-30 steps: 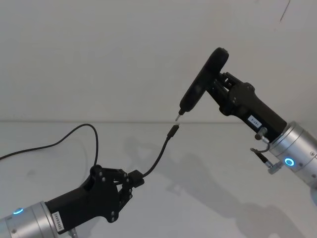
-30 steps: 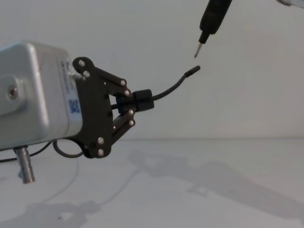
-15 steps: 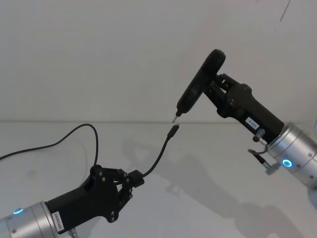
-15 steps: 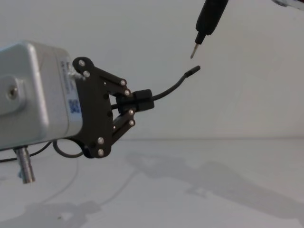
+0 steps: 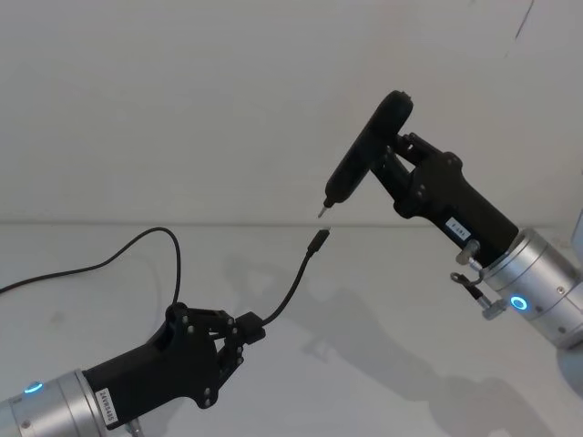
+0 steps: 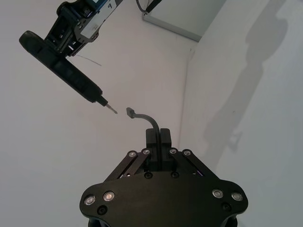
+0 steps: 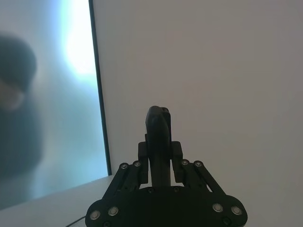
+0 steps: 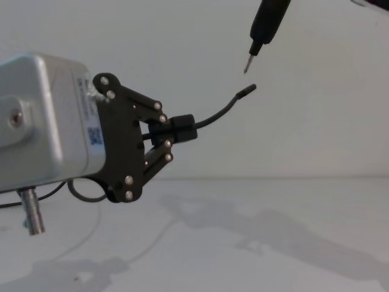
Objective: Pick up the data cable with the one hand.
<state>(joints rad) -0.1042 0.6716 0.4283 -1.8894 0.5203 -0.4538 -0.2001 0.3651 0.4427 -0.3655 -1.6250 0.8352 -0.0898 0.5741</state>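
Head view first: left gripper (image 5: 248,329), the black two-finger linkage kind on a silver-grey arm, is clamped tight on the thin black data cable (image 5: 293,284) near its free end. The cord arcs up to its stubby plug, which hangs in the air just below the metal tip of a slim black pen-like tool (image 5: 362,160), not touching. That tool sits pinched in the right gripper (image 5: 398,157). Behind the left gripper the cable trails off across the white table (image 5: 383,364).

Left wrist view: same deal, fingers (image 6: 152,140) closed on the cable (image 6: 148,119), plug just short of the tool tip (image 6: 111,108).

Right wrist view: jaws squeezing the tool's body (image 7: 158,142).

Chest view: cable (image 8: 219,111) held well off the table.

I'd say the pickup itself is basically done, so the next move just needs a steady hold.
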